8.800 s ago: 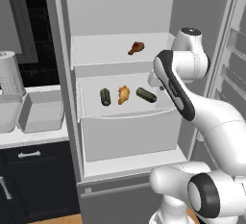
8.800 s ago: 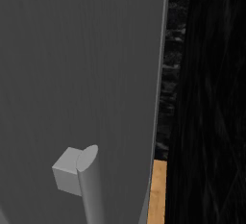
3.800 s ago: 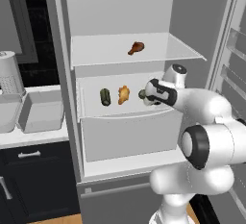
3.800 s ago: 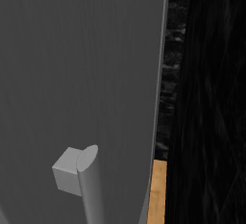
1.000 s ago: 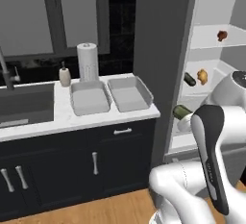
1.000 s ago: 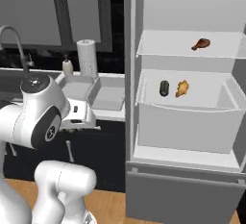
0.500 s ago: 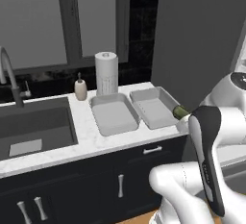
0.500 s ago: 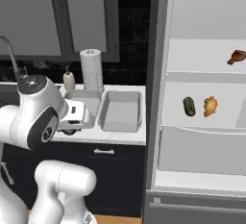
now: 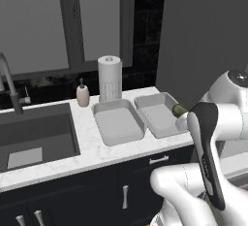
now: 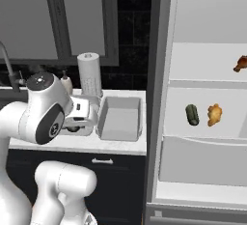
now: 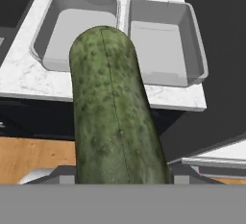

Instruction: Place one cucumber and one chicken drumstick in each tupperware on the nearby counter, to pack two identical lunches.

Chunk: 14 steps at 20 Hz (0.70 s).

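Green, pebbly cylindrical cucumber (image 11: 115, 112) fills end effector's (image 11: 120, 172) grip.

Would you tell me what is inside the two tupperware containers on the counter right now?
Both look empty: the left container and the right container show bare grey floors. The held cucumber covers part of the left container's near corner, so that bit is unseen.

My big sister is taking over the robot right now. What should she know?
Gripper: shut on a cucumber, carried near the counter.
Both tupperwares, left and right, sit side by side on the counter and look empty.
In the open fridge: another cucumber and a drumstick on the middle shelf, a second drumstick on the shelf above.
Done: one cucumber fetched.
Left: drop it in a tupperware, then bring the other three.
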Motion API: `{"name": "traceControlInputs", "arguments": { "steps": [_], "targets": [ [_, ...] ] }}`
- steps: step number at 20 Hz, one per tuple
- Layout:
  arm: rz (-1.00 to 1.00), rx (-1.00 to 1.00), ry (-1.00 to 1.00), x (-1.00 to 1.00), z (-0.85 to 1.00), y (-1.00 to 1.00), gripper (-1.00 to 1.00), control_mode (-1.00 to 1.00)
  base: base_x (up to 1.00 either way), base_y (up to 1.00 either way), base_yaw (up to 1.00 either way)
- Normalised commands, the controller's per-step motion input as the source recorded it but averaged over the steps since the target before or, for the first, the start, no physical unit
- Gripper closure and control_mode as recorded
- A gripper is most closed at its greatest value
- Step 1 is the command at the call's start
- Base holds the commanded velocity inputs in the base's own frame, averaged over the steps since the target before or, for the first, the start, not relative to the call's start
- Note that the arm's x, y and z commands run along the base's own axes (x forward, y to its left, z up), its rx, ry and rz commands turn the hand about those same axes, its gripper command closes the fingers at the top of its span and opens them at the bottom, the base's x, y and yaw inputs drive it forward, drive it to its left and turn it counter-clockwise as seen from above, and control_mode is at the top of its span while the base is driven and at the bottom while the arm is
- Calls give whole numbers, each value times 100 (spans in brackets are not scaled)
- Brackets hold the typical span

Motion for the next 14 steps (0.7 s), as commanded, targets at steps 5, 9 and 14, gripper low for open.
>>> {"name": "traceControlInputs", "arguments": {
  "steps": [5,9,14],
  "targets": [
    [-1,0,0,96,-15,0,100,-100,0,0,0],
    [-6,-1,1,100,-17,0,100,-100,0,0,0],
    [-8,-5,10,100,-28,0,100,-100,0,0,0]
  ]
}}
